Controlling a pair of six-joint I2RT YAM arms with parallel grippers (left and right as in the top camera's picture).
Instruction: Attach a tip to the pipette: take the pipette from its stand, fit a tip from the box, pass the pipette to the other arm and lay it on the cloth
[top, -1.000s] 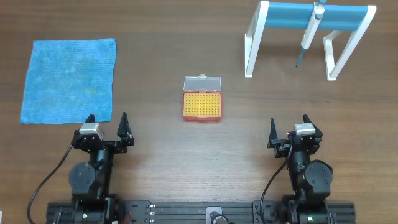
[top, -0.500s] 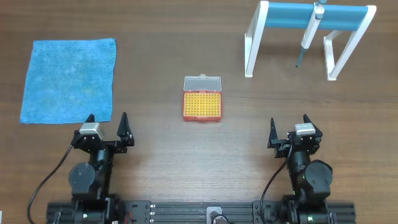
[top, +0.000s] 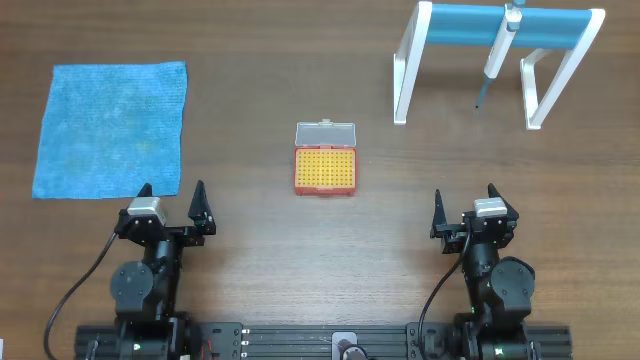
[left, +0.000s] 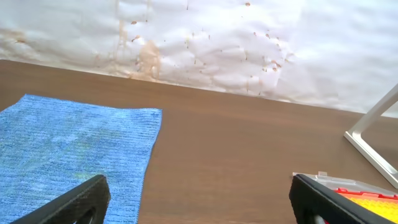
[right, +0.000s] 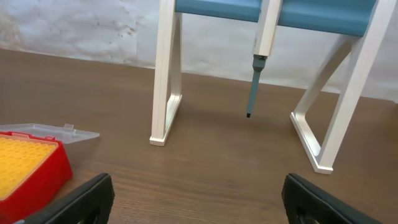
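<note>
Both the left gripper (top: 172, 187) and right gripper (top: 465, 192) gape wide and empty, with the pipette (top: 495, 56) hanging on its stand (top: 460, 25) well ahead of the right one, where a skewed grab could jam it against that stand.

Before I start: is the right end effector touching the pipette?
Apart. Top view shows bare table between the right end effector and the pipette hanging on its stand.

White grey-nosed pipette (top: 496, 58): we see it hanging, upper right.
Red open tip box (top: 325, 167): centre.
Blue cloth (top: 110, 130): flat, upper left.
</note>
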